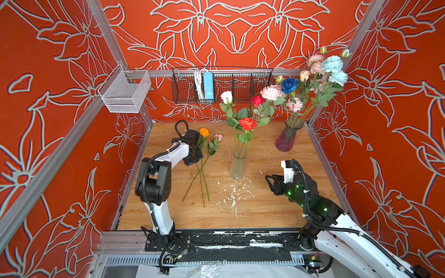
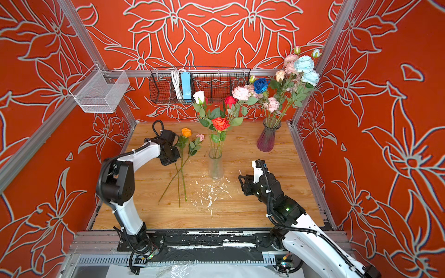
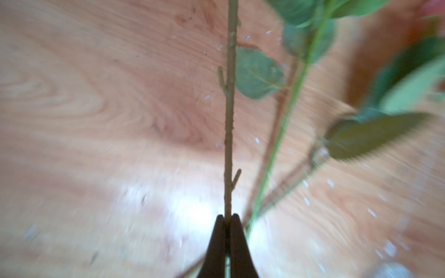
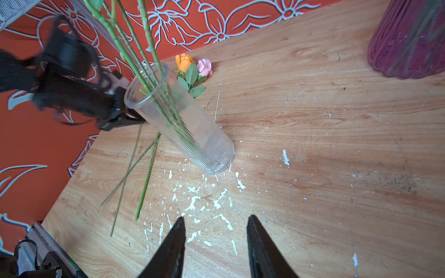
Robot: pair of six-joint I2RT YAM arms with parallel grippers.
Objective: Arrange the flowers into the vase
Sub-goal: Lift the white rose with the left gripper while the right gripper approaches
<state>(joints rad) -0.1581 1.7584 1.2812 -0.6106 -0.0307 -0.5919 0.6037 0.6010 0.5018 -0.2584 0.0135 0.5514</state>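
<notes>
- The left pincer point(image 3: 227, 220) is pinched tight on a thin olive-green stem point(image 3: 228, 120), and its two fingers meet on it close above the desk point(image 1: 265, 211). I cannot tell which bloom that stem carries.
- In both top views the left arm's wrist hides the grip itself, right beside the loose flowers.
- An orange rose point(image 1: 204, 132) and a small pink rose point(image 1: 218, 137) lie on the desk left of the clear vase point(image 1: 238, 166). Their heads point toward the back wall, and their long stems cross with a third stem toward the front edge.
- The clear vase stands upright mid-desk and holds a white rose point(image 1: 226, 97) and a red rose point(image 1: 248, 124) among leafy stems.
- The purple vase point(image 1: 287, 139) stands in the back right corner, packed with pale pink peonies point(image 1: 315, 60), light blue blooms point(image 1: 332, 63) and a dark blue rose point(image 1: 289, 85).
- The right pincer point(image 4: 216, 220) stands partly open with nothing between its fingers. It hovers over white flecks point(image 4: 192, 202) on the desk, to the front right of the clear vase and apart from it.
</notes>
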